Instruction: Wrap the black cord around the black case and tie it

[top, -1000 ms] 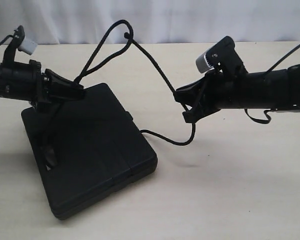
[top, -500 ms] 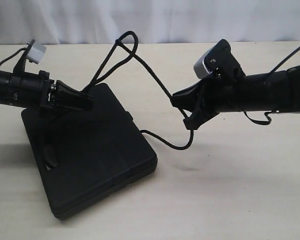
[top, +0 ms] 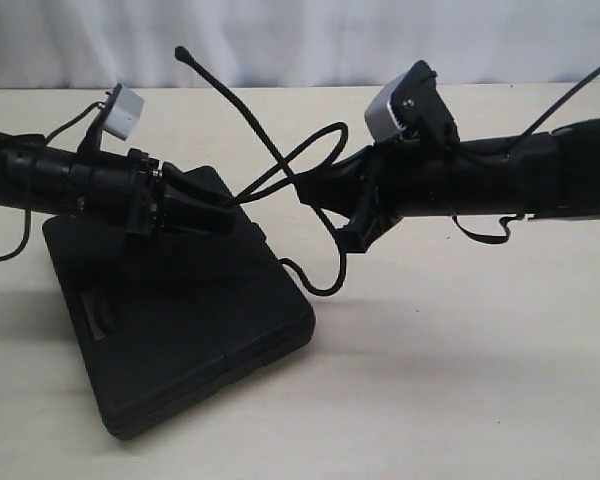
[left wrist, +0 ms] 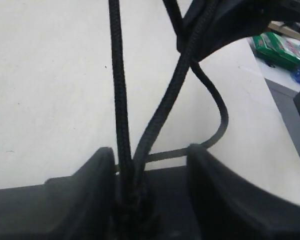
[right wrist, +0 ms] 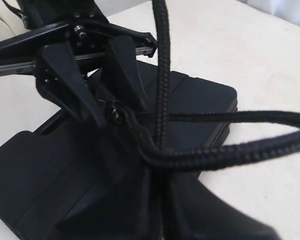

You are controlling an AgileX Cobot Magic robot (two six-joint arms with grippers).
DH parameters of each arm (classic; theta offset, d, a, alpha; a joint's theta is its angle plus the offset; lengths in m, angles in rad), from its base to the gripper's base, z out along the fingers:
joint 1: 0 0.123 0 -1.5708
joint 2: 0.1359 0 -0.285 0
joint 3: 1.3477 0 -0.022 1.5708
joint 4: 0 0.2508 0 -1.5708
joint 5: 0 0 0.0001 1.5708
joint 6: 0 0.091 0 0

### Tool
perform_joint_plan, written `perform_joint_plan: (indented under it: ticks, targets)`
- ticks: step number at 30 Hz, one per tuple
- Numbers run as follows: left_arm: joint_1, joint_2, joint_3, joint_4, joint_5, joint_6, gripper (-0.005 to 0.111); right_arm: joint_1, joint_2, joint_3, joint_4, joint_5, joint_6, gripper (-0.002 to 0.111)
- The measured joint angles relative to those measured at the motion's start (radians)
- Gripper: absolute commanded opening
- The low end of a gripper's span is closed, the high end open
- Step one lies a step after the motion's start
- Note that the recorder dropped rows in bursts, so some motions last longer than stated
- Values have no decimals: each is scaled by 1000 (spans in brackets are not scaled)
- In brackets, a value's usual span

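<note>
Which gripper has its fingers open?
The left gripper, over the case: its fingers stand apart around the cord. The right gripper's are shut on it.

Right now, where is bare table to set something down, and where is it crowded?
Widest bare table lies right of the black case, in front of the right arm. A narrow strip runs before the case. Crowded: above the case's far corner, where left gripper, right gripper and black cord meet.

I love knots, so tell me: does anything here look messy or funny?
Yes. The black cord is not snug on the black case. It hangs in loose, crossed loops in the air above the case, and one end pokes up on its own.
</note>
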Motion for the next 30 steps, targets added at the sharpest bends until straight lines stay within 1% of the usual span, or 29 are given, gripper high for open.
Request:
perform_joint_plan:
  ticks: [2, 3, 9, 12, 14, 17, 24, 27, 28, 29, 30]
  targets:
    - [9, 0, 0, -23, -2, 0, 63, 2, 0, -22, 0, -20, 10, 4]
    - [20, -7, 0, -25, 1, 0, 64, 2, 0, -32, 0, -24, 20, 4]
    - [95, -85, 0, -57, 3, -25, 64, 2, 0, -40, 2, -26, 26, 4]
    - [112, -128, 0, -121, 8, -45, 63, 2, 0, -40, 2, -26, 26, 4]
    - [109, -141, -1, -169, 8, -55, 63, 2, 0, -40, 2, -26, 26, 4]
    - [78, -143, -13, -203, 8, -59, 63, 2, 0, -40, 2, -26, 26, 4]
    - [-42, -143, -74, -211, 8, -59, 63, 2, 0, -40, 2, -26, 26, 4]
    - [-83, -143, -100, -211, -28, -59, 62, 2, 0, -40, 2, -26, 26, 4]
    - [-94, -143, -106, -211, -55, -59, 53, 2, 0, -40, 2, -26, 26, 4]
    - [-115, -143, -114, -211, -120, -59, 45, 2, 0, -40, 2, -26, 26, 5]
    - [-123, -143, -117, -211, -145, -57, 39, 2, 0, -40, 2, -26, 26, 5]
